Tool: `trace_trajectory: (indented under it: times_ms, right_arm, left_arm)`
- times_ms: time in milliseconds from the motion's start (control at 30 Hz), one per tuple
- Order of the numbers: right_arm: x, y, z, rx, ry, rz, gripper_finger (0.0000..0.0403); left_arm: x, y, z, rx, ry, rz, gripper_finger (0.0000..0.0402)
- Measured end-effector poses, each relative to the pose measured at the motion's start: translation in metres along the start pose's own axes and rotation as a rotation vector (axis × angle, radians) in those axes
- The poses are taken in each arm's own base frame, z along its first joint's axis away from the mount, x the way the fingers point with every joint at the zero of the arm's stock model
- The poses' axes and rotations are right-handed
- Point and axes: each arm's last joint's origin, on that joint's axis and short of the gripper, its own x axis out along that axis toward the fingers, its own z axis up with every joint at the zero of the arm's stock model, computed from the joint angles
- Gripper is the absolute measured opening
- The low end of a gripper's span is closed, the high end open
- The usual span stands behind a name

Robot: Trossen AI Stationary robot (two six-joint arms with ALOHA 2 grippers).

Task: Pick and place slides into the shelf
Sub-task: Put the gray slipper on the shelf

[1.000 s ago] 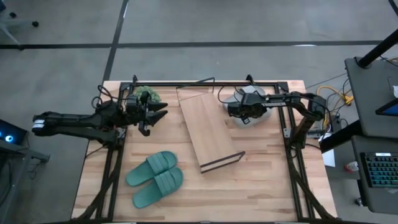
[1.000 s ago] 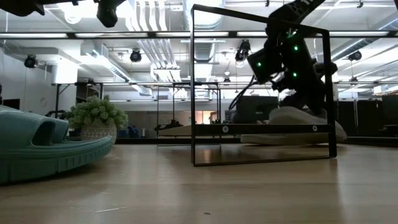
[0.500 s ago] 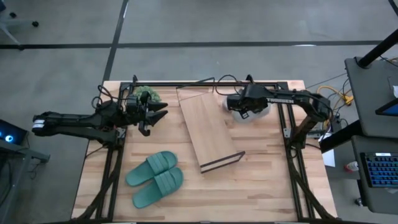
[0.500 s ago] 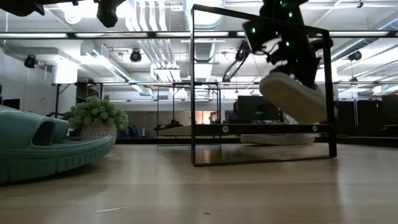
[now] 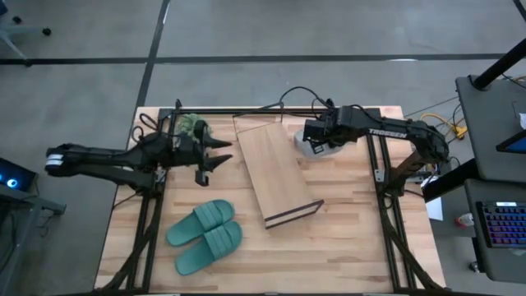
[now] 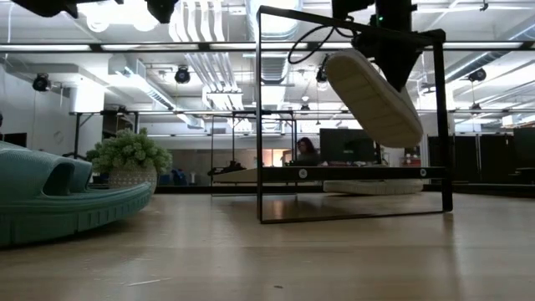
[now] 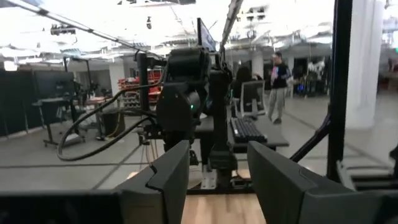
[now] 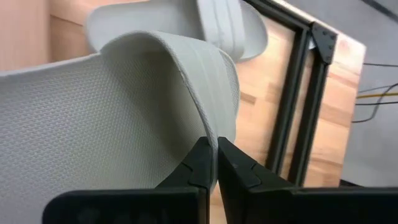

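Right gripper [image 8: 213,163] clamped shut on strap of one light grey slide [image 6: 374,96], lifted off table, sole tilted, heel end high, hanging above far-right part of shelf frame in low view. From above: same slide [image 5: 311,141] at about 1 o'clock of table centre, just beside far end of shelf board [image 5: 274,168], right arm reaching in from 3 o'clock. Second light grey slide [image 8: 224,28] flat on tabletop [image 5: 345,247] beyond the held one, next to black table rail; in low view lying low behind shelf [image 6: 372,186]. Shelf board lying diagonally across table middle, dark edge toward 5 o'clock, thin black wire frame [image 6: 261,117] standing upright. Teal green pair [image 5: 205,235] side by side at about 7 o'clock, well apart from shelf, untouched. Left gripper [image 5: 220,154] hovering at about 10 o'clock, fingers [image 7: 169,177] partly open, nothing between them, pointing toward shelf. Small fuzzy green plant [image 5: 191,126] at 11 o'clock, just behind left gripper. Person [image 7: 278,84] standing in room beyond table, seen in left wrist view.
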Motion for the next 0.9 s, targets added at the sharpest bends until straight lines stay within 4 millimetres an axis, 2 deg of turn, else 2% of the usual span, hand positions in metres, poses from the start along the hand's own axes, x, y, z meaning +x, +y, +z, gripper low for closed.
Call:
trace_trajectory:
  times_ms: [200, 533, 733, 900]
  right_arm:
    - [-0.005, 0.005, -0.008, -0.003, 0.009, 0.024, 0.0008]
    - [-0.010, 0.012, -0.019, 0.007, 0.035, 0.060, 0.0008]
    - [-0.016, 0.014, -0.023, 0.007, 0.040, 0.084, 0.0008]
    - [-0.030, 0.015, -0.024, 0.043, 0.031, 0.140, 0.0008]
  left_arm:
    - [0.020, -0.006, -0.008, 0.127, 0.057, -0.044, 0.0159]
    - [0.059, -0.019, -0.011, 0.361, 0.101, -0.109, 0.0242]
    - [0.083, -0.022, -0.016, 0.405, 0.127, -0.115, 0.0247]
    - [0.091, -0.023, -0.019, 0.398, 0.140, -0.114, 0.0247]
